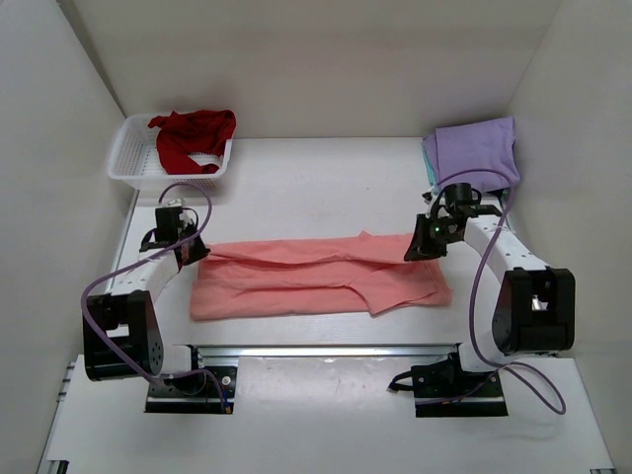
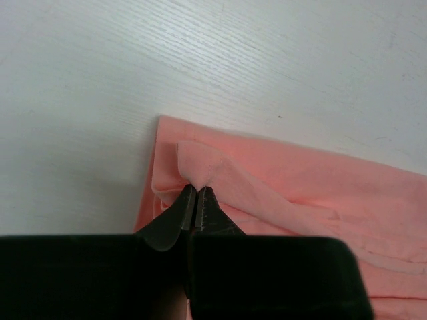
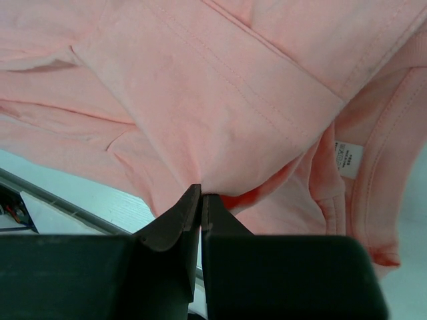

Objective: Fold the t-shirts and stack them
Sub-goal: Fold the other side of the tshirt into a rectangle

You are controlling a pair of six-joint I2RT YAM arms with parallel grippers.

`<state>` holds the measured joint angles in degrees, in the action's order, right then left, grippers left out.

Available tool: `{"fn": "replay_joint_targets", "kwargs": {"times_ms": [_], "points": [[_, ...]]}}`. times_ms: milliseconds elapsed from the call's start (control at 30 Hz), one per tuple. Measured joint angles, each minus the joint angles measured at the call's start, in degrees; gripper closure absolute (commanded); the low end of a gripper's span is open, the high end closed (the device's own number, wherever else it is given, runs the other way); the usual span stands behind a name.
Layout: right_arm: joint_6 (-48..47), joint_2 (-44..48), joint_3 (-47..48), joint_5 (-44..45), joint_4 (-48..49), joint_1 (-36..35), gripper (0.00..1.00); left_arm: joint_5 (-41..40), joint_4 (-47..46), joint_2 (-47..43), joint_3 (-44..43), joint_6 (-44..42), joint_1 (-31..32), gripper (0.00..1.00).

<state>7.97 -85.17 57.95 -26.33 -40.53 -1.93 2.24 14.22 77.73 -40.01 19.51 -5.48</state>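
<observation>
Pinching a small ridge of cloth, the left gripper [image 2: 197, 200] has its jaws pressed almost together on the salmon-pink t-shirt [image 2: 300, 193], close to that shirt's 9 o'clock end. In the left wrist view the fabric rises in a little peak where the fingertips meet, and the shirt's corner lies flat on the white table [image 2: 133, 60] just beyond.

At the shirt's 3 o'clock end, the right gripper [image 3: 201, 200] is likewise closed tight on a gathered fold of the same garment. A hemmed layer fans upward from the grip, and a white label [image 3: 348, 157] shows toward 3 o'clock in the right wrist view.

Seen from above, the salmon-pink shirt stretches as a long, flattened band across the middle of the table between the two arms, with a loose flap bulging toward 5 o'clock.

Toward 10 o'clock, well apart from it, a white lattice basket [image 1: 128, 158] holds a crumpled dark red t-shirt [image 1: 193, 133]. Toward 2 o'clock a folded lavender-purple t-shirt [image 1: 479, 148] rests on a teal t-shirt [image 1: 431, 158], of which only an edge shows.
</observation>
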Motion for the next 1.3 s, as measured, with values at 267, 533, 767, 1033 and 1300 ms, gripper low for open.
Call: {"fn": "replay_joint_targets", "kwargs": {"times_ms": [267,533,767,1033,1300], "points": [[0.4,2.4,-0.7,-0.3,1.0,-0.3,1.0,-4.3,2.6,-2.3,0.0,-1.0,0.9,1.0],[0.8,5.4,-0.7,-0.3,1.1,-0.3,1.0,-7.0,4.7,-3.0,-0.8,-1.2,2.1,1.0],[0.8,8.8,-2.6,-0.3,1.4,-0.7,1.0,-9.5,6.3,-5.0,-0.9,-1.3,3.4,1.0],[0.9,11.9,-8.8,-0.3,1.4,-1.0,1.0,-11.3,7.5,-7.9,1.6,-0.8,4.2,0.83],[2.6,12.7,-14.5,1.6,2.2,0.4,0.75,-15.2,12.7,-16.5,7.1,2.6,3.3,0.26]]}}
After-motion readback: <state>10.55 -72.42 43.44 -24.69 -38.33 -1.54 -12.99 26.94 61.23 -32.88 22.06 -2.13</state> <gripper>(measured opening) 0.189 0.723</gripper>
